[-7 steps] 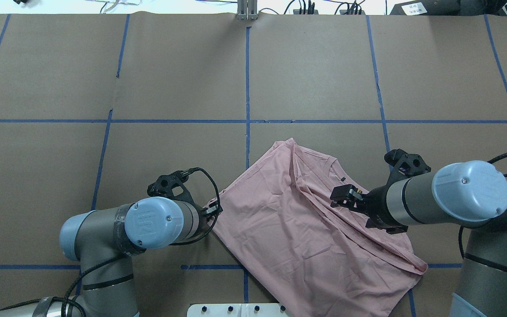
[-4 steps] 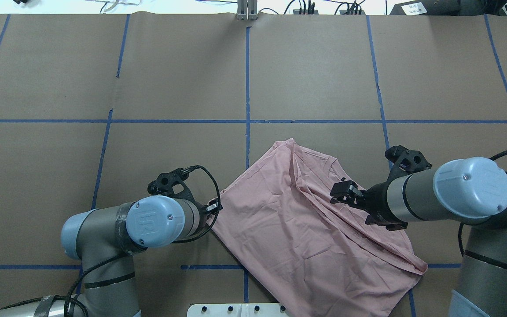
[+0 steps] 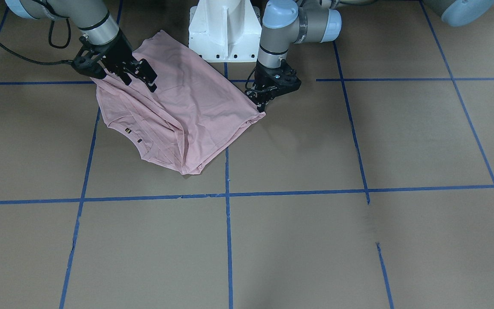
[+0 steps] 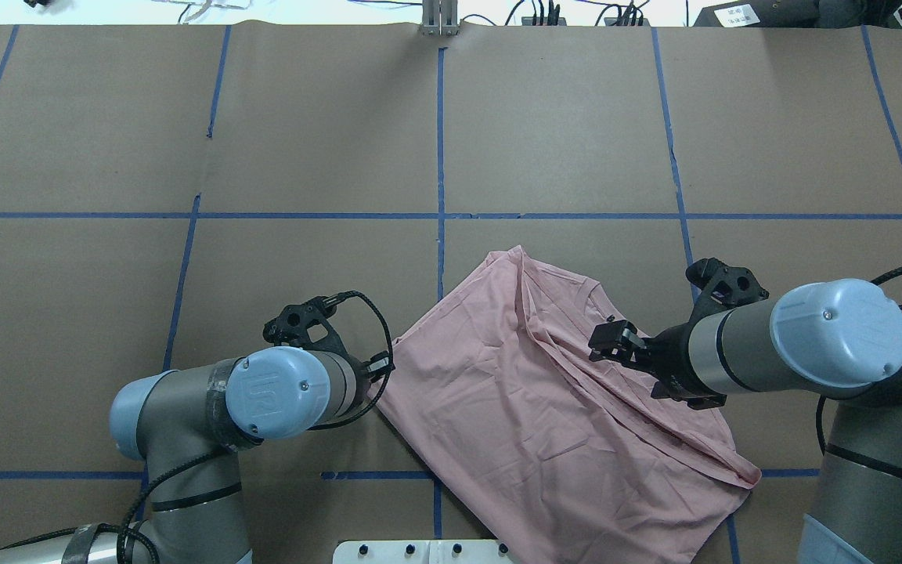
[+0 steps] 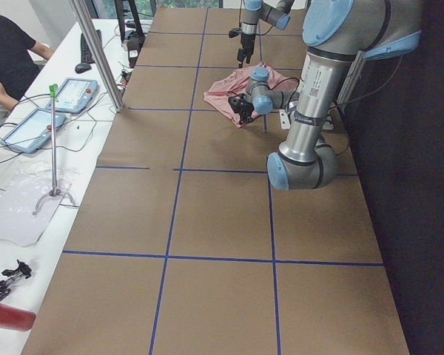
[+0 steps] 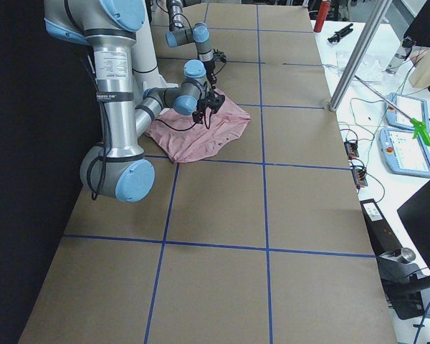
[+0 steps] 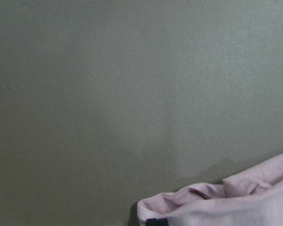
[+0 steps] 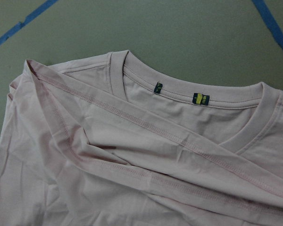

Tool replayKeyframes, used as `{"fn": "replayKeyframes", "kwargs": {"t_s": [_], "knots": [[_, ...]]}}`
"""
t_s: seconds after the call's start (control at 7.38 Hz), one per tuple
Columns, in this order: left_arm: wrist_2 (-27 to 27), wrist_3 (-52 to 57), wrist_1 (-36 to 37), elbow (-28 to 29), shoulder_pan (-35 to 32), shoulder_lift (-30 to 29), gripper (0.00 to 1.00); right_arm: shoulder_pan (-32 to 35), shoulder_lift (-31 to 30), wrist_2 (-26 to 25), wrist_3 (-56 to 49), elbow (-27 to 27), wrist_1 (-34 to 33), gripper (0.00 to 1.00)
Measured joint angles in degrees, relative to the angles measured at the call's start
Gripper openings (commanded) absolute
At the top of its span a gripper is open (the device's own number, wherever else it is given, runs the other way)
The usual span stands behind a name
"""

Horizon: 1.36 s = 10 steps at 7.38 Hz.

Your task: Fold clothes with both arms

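Where the brown-paper table [image 4: 302, 141], gridded in blue tape, spreads wide above, the wrinkled pink T-shirt [image 4: 514, 407] lies flat, lower centre. Right gripper [image 4: 604, 345] hovers spread near the collar. Left gripper [image 4: 377, 368] sits at the shirt's left corner; it is closed.

T-shirt [image 4: 545, 407] on worktop [image 4: 302, 141], right of centre line, near edge beside pedestal base [image 3: 225, 30] | left end effector [image 4: 377, 368] at shirt's left corner | right end effector [image 4: 607, 341] over shirt's right half, collar [image 8: 116, 75] just ahead of it
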Motion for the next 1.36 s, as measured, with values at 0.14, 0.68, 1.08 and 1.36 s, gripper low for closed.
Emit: {"fn": "replayKeyframes", "kwargs": {"t_s": [0.14, 0.68, 1.08, 1.36], "knots": [[0.2, 0.7, 0.3, -0.2, -0.7, 0.0, 0.0, 0.0, 0.0, 0.0, 0.0, -0.1, 0.0, 1.0], [0.2, 7.5, 4.0, -1.2, -3.7, -0.5, 0.0, 0.5, 0.1, 0.2, 0.0, -0.2, 0.0, 1.0], [0.2, 18.4, -4.4, 8.9, -14.8, -4.0, 0.0, 1.5, 0.1, 0.6, 0.2, 0.1, 0.0, 1.0], [0.0, 22.0, -15.6, 25.6, -22.0, -11.6, 0.0, 3.5, 0.0, 0.3, 0.6, 0.2, 0.0, 1.0]]}}
